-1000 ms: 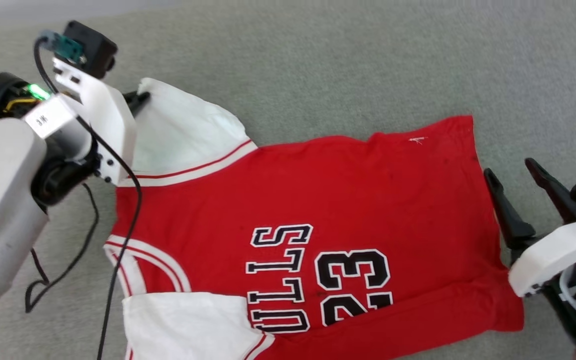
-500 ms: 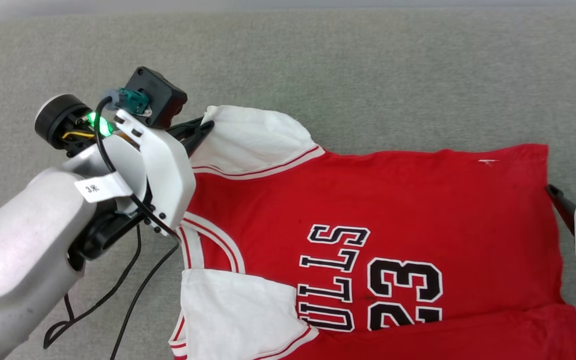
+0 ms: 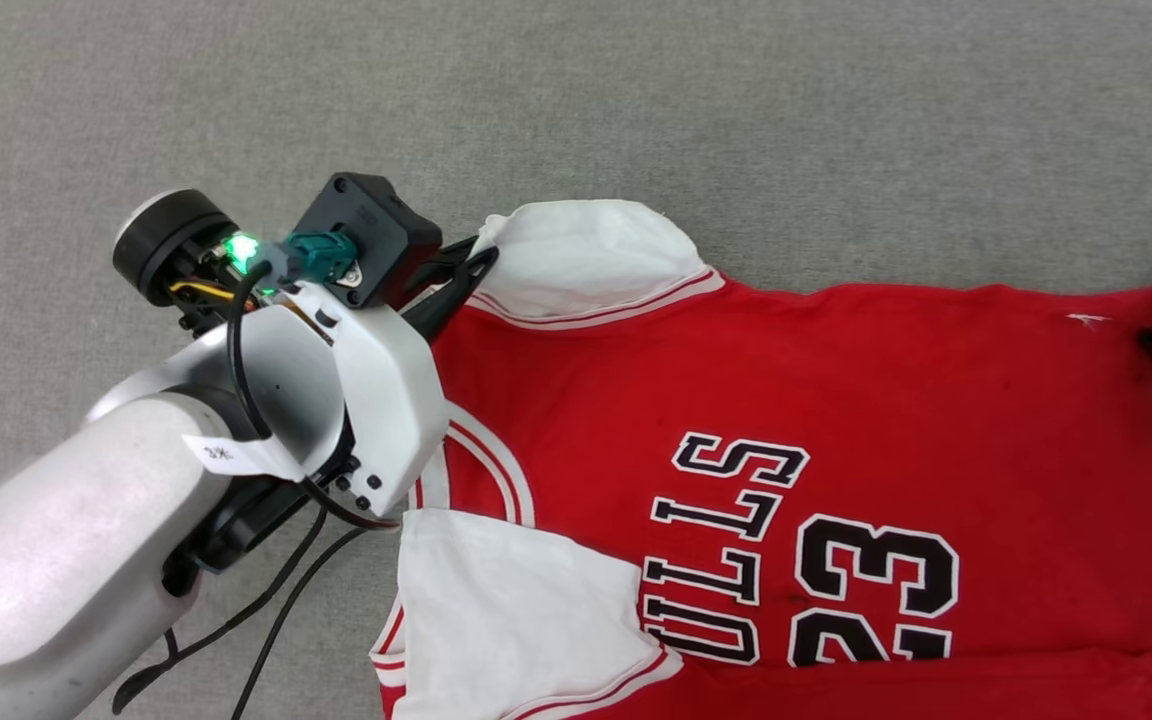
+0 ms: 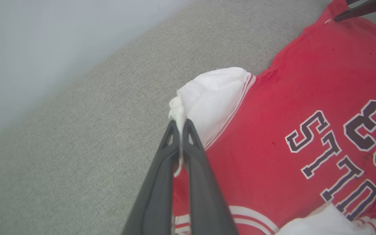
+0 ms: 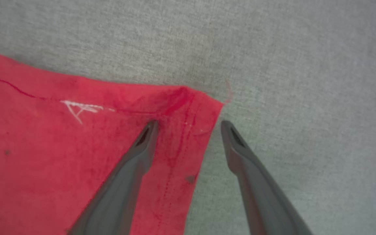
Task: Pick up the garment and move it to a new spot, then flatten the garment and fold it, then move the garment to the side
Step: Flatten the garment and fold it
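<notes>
We see a red jersey [image 3: 736,400] lying mostly flat, front up, on the grey woven surface [image 3: 836,120]. Neck end is at the head view's left, hem at its right. White short sleeves, red-and-white striped trim. Far sleeve [image 3: 591,250] is spread out, its cuff edge bunched into a raised fold. Near sleeve [image 3: 506,610] is folded over the chest, covering the start of the black white-outlined lettering [image 3: 726,545]. Number 23 [image 3: 871,590] is partly cut off by a folded-over side edge. Far hem corner [image 5: 201,107] lies flat.
</notes>
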Robot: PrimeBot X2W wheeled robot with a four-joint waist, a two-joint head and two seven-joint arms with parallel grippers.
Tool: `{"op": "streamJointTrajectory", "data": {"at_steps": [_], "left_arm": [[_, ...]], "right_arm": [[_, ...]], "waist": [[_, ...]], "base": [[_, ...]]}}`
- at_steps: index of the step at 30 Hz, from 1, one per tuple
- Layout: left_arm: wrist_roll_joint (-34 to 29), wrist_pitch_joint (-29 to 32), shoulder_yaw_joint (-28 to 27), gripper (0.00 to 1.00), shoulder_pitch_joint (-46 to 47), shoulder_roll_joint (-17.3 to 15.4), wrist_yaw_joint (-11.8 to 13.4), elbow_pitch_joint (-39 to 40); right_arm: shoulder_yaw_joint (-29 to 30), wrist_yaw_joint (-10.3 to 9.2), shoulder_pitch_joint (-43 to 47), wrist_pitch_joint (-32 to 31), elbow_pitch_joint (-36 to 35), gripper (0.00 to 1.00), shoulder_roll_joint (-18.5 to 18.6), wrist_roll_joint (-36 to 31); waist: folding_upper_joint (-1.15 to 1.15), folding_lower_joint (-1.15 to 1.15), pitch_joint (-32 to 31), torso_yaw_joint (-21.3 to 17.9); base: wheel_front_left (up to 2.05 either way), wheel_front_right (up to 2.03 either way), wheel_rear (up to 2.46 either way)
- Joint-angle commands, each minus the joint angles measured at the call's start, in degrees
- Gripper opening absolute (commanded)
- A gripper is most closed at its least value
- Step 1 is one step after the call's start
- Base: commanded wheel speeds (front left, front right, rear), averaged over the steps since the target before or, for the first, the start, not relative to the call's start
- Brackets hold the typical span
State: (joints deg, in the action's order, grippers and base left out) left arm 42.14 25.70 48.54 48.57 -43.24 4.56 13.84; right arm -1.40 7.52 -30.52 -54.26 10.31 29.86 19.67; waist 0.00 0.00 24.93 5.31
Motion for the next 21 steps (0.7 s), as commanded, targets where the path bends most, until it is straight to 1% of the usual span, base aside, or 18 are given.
{"op": "streamJointTrajectory", "data": {"at_steps": [1,4,5,6,7,8,9,14,15,16,21], "left_arm": [[-0.4,-0.4,0.2,0.0,-0.2,0.2,0.4,0.4],[-0.5,-0.6,0.4,0.0,-0.8,0.6,0.8,0.5],[-0.5,-0.7,0.5,0.0,-0.9,0.7,0.9,0.5],[-0.4,-0.7,0.6,0.0,-1.0,0.7,0.9,0.4],[-0.4,-0.7,0.6,0.0,-1.0,0.7,0.9,0.4],[-0.4,-0.8,0.6,0.0,-1.1,0.7,0.9,0.2],[-0.4,-0.9,0.7,0.0,-1.3,0.8,0.9,0.0],[0.2,-1.9,0.3,0.0,-2.4,0.7,1.6,-1.1],[0.9,-2.9,0.0,0.0,-3.7,0.7,2.1,-2.2],[1.1,-3.3,0.0,0.0,-4.2,0.6,2.2,-2.5],[2.6,-6.1,-1.3,0.0,-7.3,0.2,3.7,-3.5]], "right_arm": [[-0.8,-0.07,-0.2,0.7,1.3,1.0,0.0,-0.3],[-2.1,-0.05,1.0,2.6,4.5,1.0,-1.5,0.4],[-2.7,-0.04,1.4,3.1,5.4,0.96,-1.7,0.7],[-3.1,-0.03,1.6,3.7,6.2,0.49,-1.8,0.9],[-3.1,-0.03,1.6,3.7,6.2,0.49,-1.8,0.9],[-3.4,-0.04,1.7,4.4,7.1,0.26,-1.7,0.9],[-3.9,-0.04,1.7,5.2,7.7,0.0,-1.5,0.9],[-3.7,-0.06,0.3,11.1,9.8,0.0,-1.0,1.5],[-3.2,-0.09,-0.4,14.9,10.5,0.0,-1.0,1.7],[-2.7,-0.09,-0.5,16.4,10.6,0.0,-1.0,1.7],[-1.1,-0.08,1.3,22.8,11.3,0.0,-2.6,3.3]], "waist": [[0.0,0.0,0.6,0.8],[0.0,0.0,0.6,1.2],[0.0,0.0,0.7,1.3],[0.0,0.0,0.7,1.4],[0.0,0.0,0.7,1.4],[0.0,0.0,0.6,1.4],[0.0,0.0,0.4,1.4],[0.0,0.0,-1.2,0.9],[0.0,0.0,-3.0,0.4],[0.0,0.0,-3.6,0.2],[0.0,0.0,-7.3,-0.4]], "base": [[0.0,0.0,0.0],[0.0,0.0,0.0],[0.0,0.0,0.0],[0.0,0.0,0.0],[0.0,0.0,0.0],[0.0,0.0,0.0],[0.0,0.0,0.0],[0.0,0.0,0.0],[0.0,0.0,0.0],[0.0,0.0,0.0],[0.0,0.0,0.0]]}}
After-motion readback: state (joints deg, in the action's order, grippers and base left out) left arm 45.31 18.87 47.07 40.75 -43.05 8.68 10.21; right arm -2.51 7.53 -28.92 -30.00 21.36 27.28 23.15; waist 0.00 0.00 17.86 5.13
